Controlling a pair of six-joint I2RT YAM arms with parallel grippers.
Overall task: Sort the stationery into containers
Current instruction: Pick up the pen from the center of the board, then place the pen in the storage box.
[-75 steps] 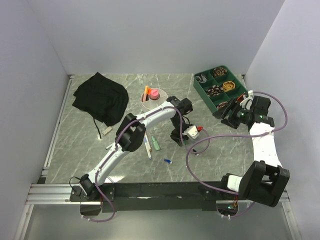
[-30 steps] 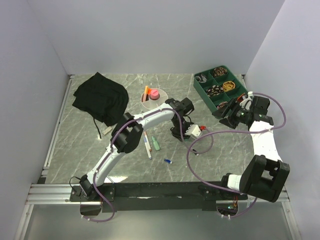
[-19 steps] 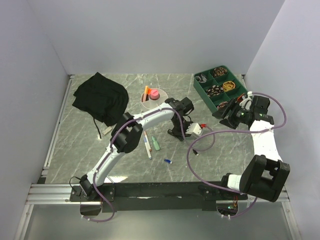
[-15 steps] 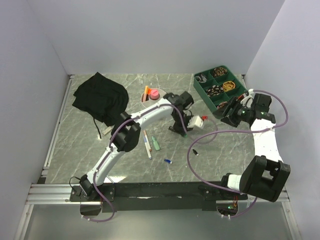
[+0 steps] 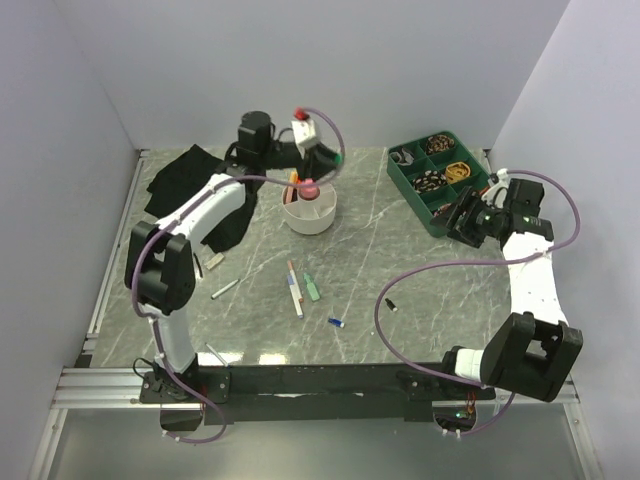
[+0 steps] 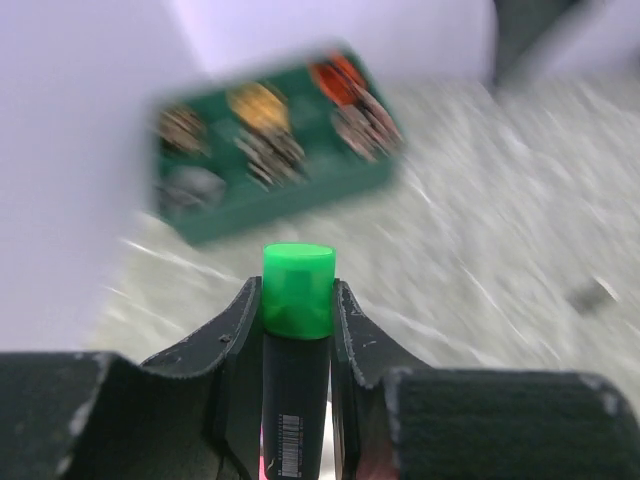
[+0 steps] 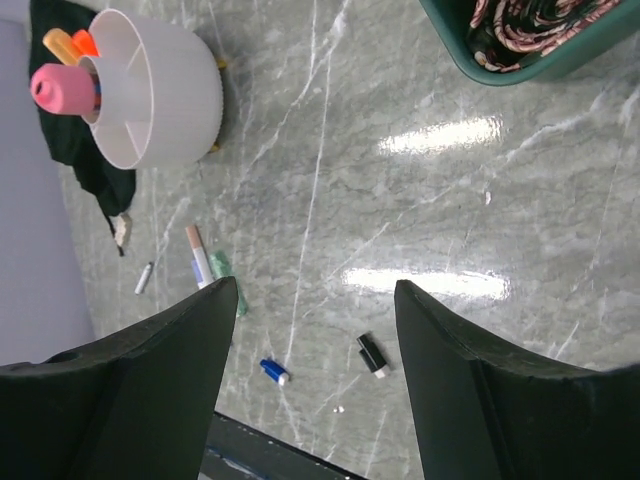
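Note:
My left gripper (image 5: 328, 157) is shut on a green-capped dark highlighter (image 6: 297, 300) and holds it high, just above and behind the round white bowl (image 5: 308, 214). The bowl holds a pink-capped bottle (image 5: 309, 187) and orange highlighters (image 5: 293, 180). The black bag (image 5: 190, 185) lies left of the bowl, partly behind my left arm. My right gripper (image 5: 468, 221) is open and empty; its view shows the bowl (image 7: 165, 95), a pen (image 7: 197, 255), a green highlighter (image 7: 222, 268), a blue piece (image 7: 272, 371) and a black piece (image 7: 371, 355).
A green divided tray (image 5: 440, 178) of small items stands at the back right, beside my right gripper. On the table lie a pen (image 5: 294, 290), a green highlighter (image 5: 312, 289), a grey pen (image 5: 225, 289), a blue piece (image 5: 336, 322) and a black piece (image 5: 391, 304).
My left arm has swung from the table's middle up and back to above the bowl, carrying the green highlighter. The right arm has hardly moved.

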